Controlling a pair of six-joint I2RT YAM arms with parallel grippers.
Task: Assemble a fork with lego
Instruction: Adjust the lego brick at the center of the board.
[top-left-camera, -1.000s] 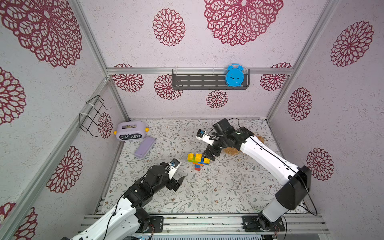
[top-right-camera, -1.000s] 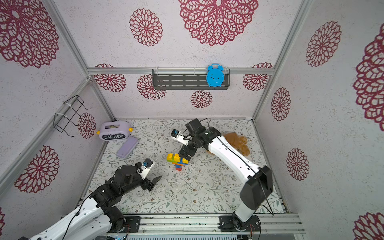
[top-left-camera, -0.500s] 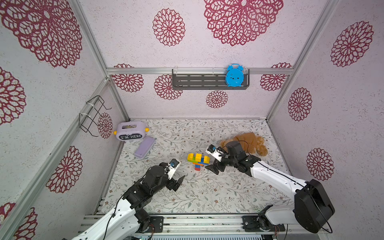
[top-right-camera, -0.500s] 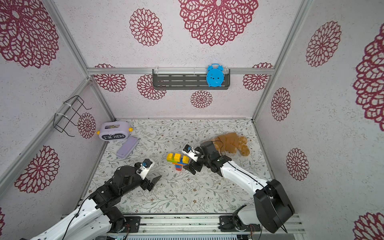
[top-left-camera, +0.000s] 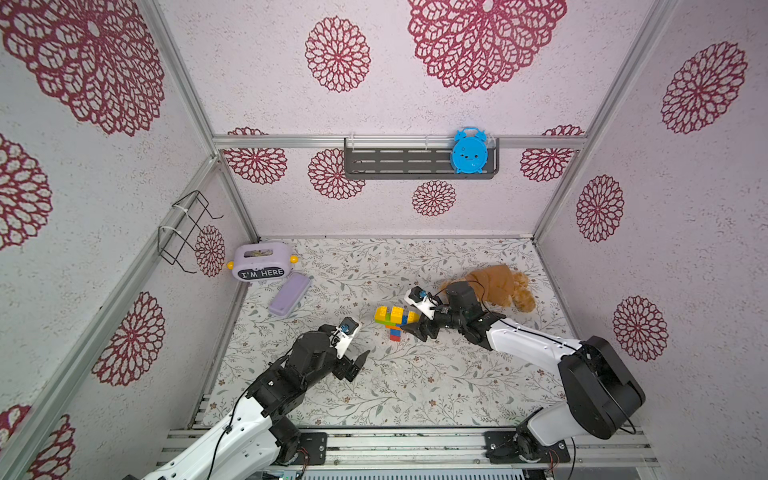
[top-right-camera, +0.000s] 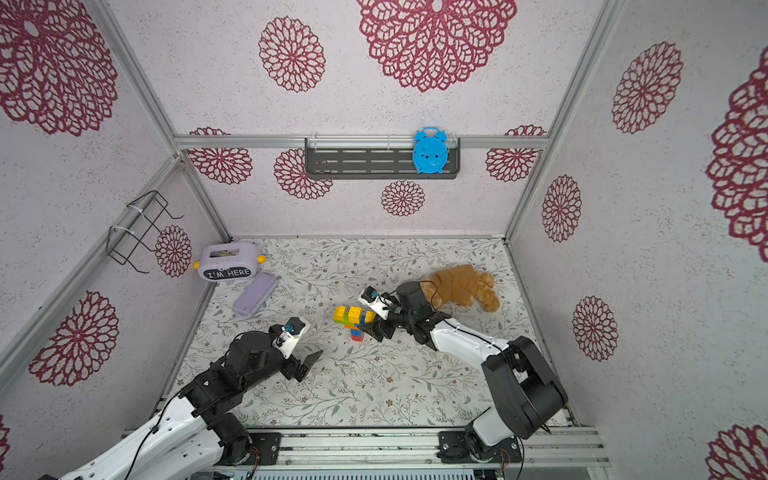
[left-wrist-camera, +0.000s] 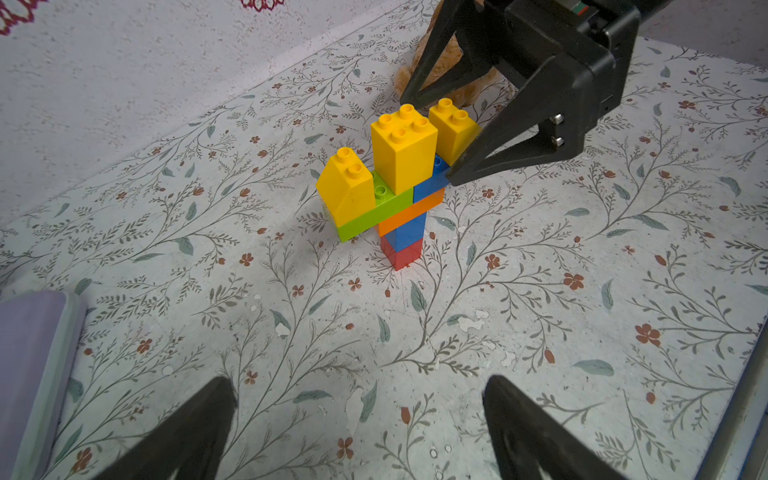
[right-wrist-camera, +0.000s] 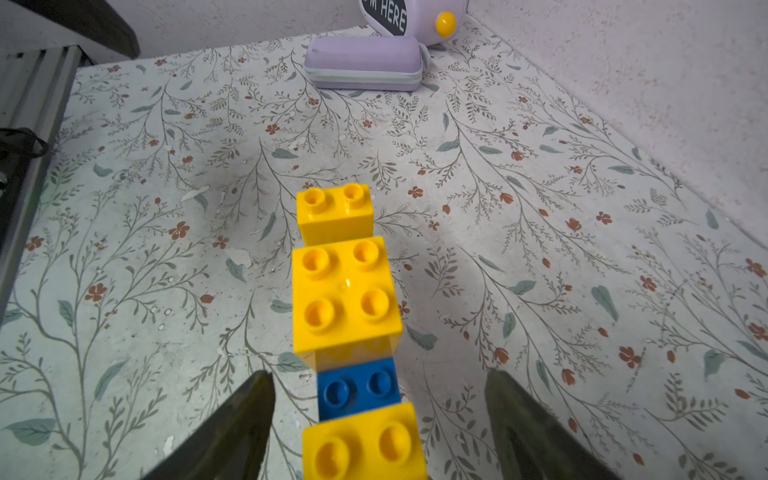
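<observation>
The fork (top-left-camera: 395, 318) stands upright mid-table in both top views: red and blue handle, orange and green crosspiece, three yellow prongs (left-wrist-camera: 401, 145). My right gripper (top-left-camera: 415, 329) is open and reaches in low from the fork's right. Its fingers straddle the end yellow prong (right-wrist-camera: 365, 444) and the blue brick (right-wrist-camera: 359, 388), with a gap showing on each side in the right wrist view. My left gripper (top-left-camera: 357, 366) is open and empty near the table's front left, short of the fork (top-right-camera: 353, 318).
A brown plush toy (top-left-camera: 498, 284) lies behind the right arm. A lilac case (top-left-camera: 289, 294) and a lilac "I'M HERE" box (top-left-camera: 259, 262) sit at the back left. A wire basket (top-left-camera: 183, 232) hangs on the left wall, and a shelf with a blue clock (top-left-camera: 469, 151) on the back wall.
My right arm came down from above the fork's right end, and its fingers now flank the end prong, a little narrower. The left arm has not moved.
</observation>
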